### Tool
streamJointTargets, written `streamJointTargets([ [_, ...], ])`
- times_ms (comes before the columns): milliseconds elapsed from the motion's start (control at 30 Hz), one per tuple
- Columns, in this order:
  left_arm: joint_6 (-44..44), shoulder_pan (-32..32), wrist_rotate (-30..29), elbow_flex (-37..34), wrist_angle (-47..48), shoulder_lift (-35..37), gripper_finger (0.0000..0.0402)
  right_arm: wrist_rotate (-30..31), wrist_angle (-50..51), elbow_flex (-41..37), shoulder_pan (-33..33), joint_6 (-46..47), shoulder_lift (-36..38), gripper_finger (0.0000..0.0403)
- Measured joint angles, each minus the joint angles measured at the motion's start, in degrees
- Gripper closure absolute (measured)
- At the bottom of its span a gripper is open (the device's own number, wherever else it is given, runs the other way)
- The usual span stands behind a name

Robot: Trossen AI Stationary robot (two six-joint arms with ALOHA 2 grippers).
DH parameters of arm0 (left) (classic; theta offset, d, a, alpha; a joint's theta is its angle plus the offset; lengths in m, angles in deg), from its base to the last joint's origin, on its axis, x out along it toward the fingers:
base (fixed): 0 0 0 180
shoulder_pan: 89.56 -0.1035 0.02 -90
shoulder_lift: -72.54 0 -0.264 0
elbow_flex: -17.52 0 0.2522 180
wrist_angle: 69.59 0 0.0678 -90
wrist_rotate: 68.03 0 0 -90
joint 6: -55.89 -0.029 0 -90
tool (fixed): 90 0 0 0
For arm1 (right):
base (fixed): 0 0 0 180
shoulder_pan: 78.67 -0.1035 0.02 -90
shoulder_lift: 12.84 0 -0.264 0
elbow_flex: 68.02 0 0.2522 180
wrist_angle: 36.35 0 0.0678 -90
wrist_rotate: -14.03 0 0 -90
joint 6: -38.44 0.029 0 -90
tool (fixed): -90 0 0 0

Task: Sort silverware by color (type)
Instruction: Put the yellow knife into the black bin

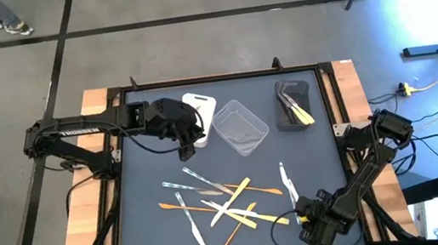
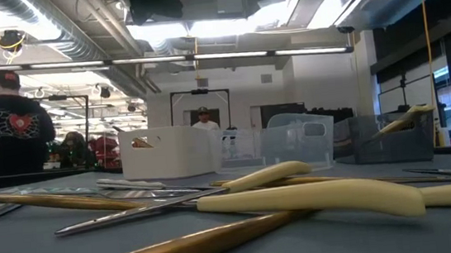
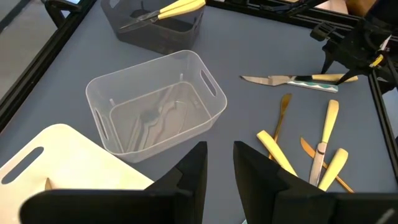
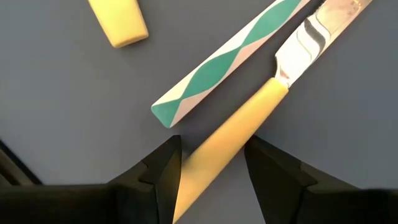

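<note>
Silverware (image 1: 221,201) lies scattered on the dark mat: yellow-handled, tan wood-like and green-and-white patterned pieces. My right gripper (image 4: 214,171) points down at the pile's near right, open, one finger on each side of a yellow knife handle (image 4: 239,130). That knife lies flat beside a green-and-white patterned handle (image 4: 230,62). My left gripper (image 3: 221,174) hovers by the white tub (image 1: 200,108), its fingers a little apart with nothing between them. The dark grey tub (image 1: 292,104) holds yellow-handled pieces (image 3: 174,9). My right gripper comes from above with its fingers (image 4: 165,177) across the yellow handle near its free end. The knife lies flat on the mat. I cannot tell whether the fingers touch it.
A clear tub (image 1: 241,126) with clear pieces in it stands between the white and dark grey tubs along the far side. The table's black frame (image 1: 333,106) edges the mat. People stand in the room beyond the table (image 2: 9,122).
</note>
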Motion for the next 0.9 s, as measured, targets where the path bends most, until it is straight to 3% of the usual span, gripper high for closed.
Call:
streamJointTargets([
  [367,0.0,0.0,0.0,0.0,0.0,0.0,0.0329,-0.09,0.11,-0.07,0.0,-0.01,-0.09,0.0233],
  [900,-2.04,0.0,0.0,0.0,0.05,0.24,0.0329,-0.02,2.39,-0.09,0.0,1.36,-0.15,0.0348],
])
